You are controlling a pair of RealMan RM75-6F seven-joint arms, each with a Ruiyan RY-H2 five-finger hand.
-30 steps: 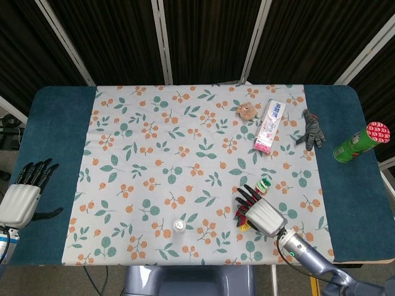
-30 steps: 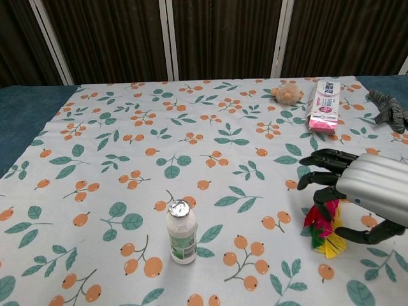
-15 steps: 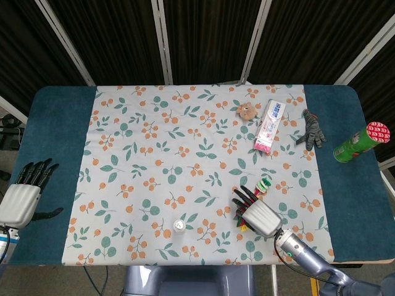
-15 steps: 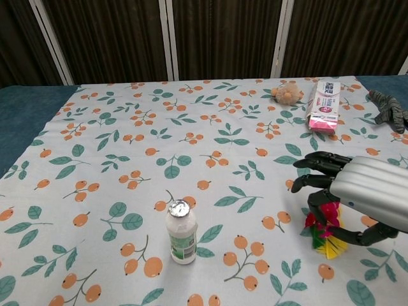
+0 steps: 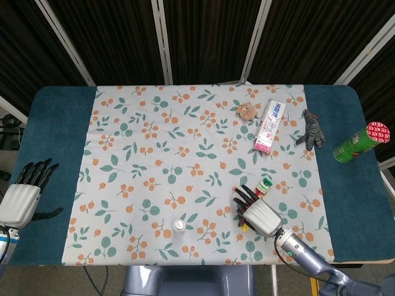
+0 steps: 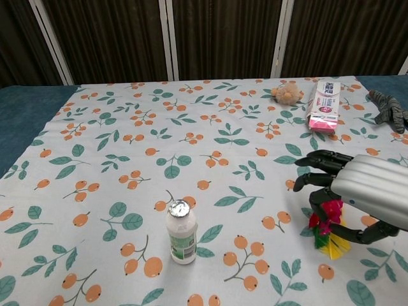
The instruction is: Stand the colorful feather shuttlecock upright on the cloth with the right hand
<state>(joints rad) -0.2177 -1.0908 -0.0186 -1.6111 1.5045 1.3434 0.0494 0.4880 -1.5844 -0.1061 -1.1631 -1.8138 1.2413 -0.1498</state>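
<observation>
The colorful feather shuttlecock (image 6: 328,224) lies on the floral cloth (image 5: 185,154) near its front right. Red, green and yellow feathers show under my right hand (image 6: 366,191). In the head view its striped base (image 5: 266,183) pokes out beside the fingers of the right hand (image 5: 259,213). The fingers arch over the feathers and the thumb (image 6: 366,236) reaches in below, so the hand grips the feather end. My left hand (image 5: 24,191) rests at the table's left edge, fingers apart, holding nothing.
A small white bottle (image 6: 182,233) stands on the cloth at the front centre. At the back right lie a plush toy (image 5: 247,111), a pink-and-white box (image 5: 270,125) and a grey glove (image 5: 313,128). A green can (image 5: 361,142) stands on the blue cover.
The right hand dipped onto the feathers, then rose a little; the red feathers sit slightly higher under the fingers. The left hand has not moved.
</observation>
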